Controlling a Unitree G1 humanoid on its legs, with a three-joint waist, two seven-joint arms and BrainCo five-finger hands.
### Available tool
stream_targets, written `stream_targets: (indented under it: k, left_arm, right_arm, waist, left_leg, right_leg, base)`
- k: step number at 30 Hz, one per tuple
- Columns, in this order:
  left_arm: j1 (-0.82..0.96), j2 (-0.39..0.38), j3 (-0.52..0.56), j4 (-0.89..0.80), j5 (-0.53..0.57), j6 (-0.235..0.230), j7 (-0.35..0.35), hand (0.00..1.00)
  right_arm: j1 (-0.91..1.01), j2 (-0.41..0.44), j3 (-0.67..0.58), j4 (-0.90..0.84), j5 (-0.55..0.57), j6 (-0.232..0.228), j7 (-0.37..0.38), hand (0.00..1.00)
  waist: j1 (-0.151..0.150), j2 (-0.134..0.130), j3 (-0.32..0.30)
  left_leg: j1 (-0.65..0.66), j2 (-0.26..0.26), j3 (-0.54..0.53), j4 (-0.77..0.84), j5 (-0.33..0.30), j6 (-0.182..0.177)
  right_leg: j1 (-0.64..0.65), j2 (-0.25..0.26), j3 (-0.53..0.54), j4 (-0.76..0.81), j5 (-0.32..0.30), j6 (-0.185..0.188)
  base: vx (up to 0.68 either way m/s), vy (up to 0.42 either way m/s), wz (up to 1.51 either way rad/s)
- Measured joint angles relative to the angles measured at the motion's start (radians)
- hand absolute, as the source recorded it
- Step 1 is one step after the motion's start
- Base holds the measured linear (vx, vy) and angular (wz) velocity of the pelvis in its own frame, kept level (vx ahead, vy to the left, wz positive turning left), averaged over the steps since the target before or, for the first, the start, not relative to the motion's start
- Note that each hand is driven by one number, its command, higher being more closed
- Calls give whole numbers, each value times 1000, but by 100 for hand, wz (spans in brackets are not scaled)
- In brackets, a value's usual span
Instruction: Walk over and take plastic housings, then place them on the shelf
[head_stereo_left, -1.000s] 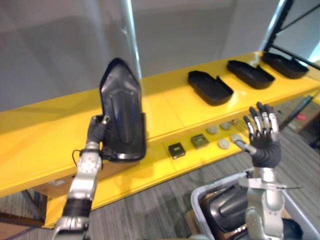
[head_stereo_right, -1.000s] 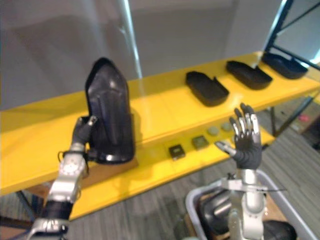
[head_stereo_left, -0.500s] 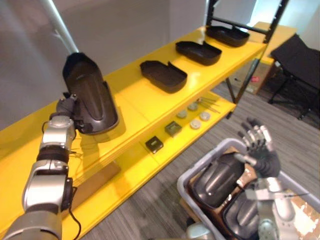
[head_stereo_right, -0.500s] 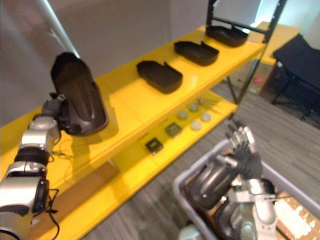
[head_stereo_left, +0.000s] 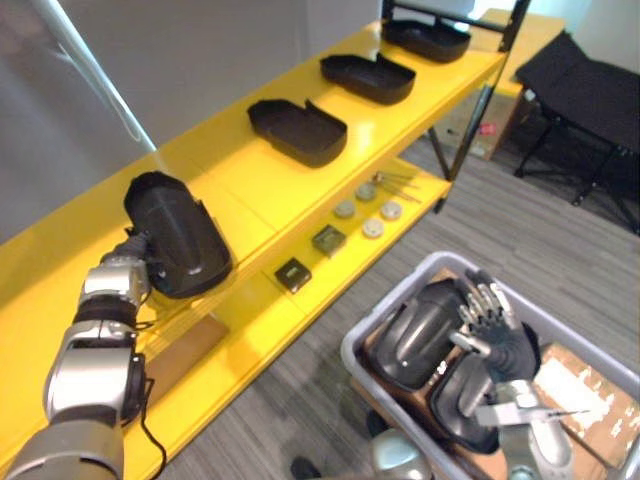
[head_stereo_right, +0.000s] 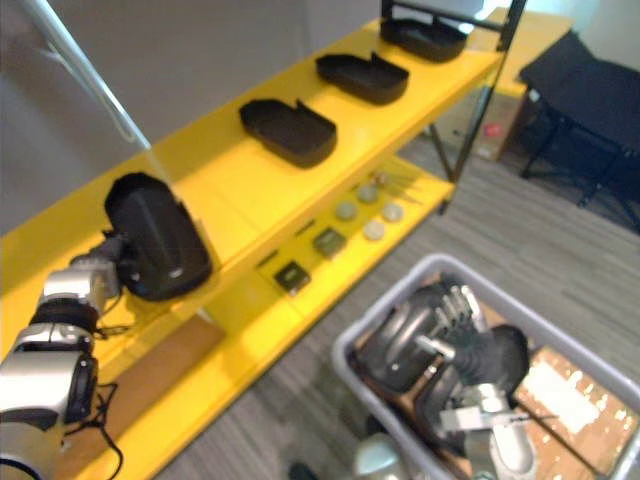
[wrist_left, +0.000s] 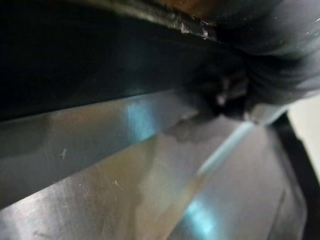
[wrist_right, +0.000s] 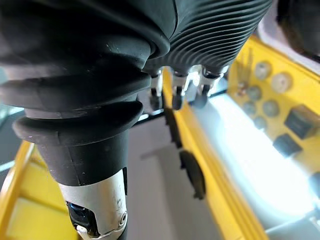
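housing has gone from held upright to lying on the top shelf, so the place looks near done; left hand at its left long side, grip hidden, can't tell; right hand fingers spread, now lower but still high, in front of the bin of spare housings.

Left hand extended, right hand raised, fingers straight

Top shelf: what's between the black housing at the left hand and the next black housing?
Nothing: bare yellow shelf top between the open black plastic housing at the left hand and the next open black plastic housing, in both eye views.
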Motion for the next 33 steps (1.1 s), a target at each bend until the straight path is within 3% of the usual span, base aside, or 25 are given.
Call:
stream_targets:
  k: [8, 15, 21, 28, 31, 33]
  left_arm:
    - [9, 39, 0, -15, -130, -12, -8, 0]
    - [41, 38, 0, -19, -236, -63, 85, 0]
    - [44, 37, -1, -56, -286, -84, 75, 0]
    - [15, 37, -7, -143, -321, -176, 68, 0]
    - [-25, 37, -40, -178, -310, -242, 92, 0]
    - [-52, 37, -46, -226, -305, -319, 102, 0]
  right_arm:
    - [-10, -7, 7, 0, 24, -1, -18, 0]
    - [-7, -11, 23, 0, 34, -8, -15, 0]
    - [-12, -11, 29, 0, 35, -47, 31, 0]
    - [-61, -10, 67, 8, 37, -110, 47, 0]
    - [-69, -10, 97, 25, 36, -134, 33, 0]
    - [-89, -6, 107, 47, 15, -142, -20, 0]
  waist:
    - [-2, 16, 48]
    - [-3, 16, 50]
    - [-1, 12, 48]
    - [34, -5, 30]
    - [55, -17, -15]
    - [75, -24, -44]
  left_leg:
    - [-1, 10, -7, 35, -12, -1]
    - [3, 10, -5, 33, -12, 0]
    - [8, 10, -26, 28, -11, -1]
    - [16, 6, -67, 12, -2, -2]
    - [16, 1, -88, -19, 19, -3]
    - [14, 0, -109, -22, 21, -3]
  right_leg:
    - [5, 1, -6, 23, -10, -2]
    - [5, 0, -8, 30, -16, 2]
    - [24, -2, -32, 23, -16, 2]
    - [55, -6, -72, 4, -16, 1]
    - [58, -7, -100, -3, -19, -2]
    - [63, -8, -113, -3, -21, -7]
  base:
    - [-23, -8, 1]
    - [-11, -3, 0]
    - [21, -10, 9]
    - [9, -5, 19]
    - [19, 1, 27]
    - [24, 5, 18]
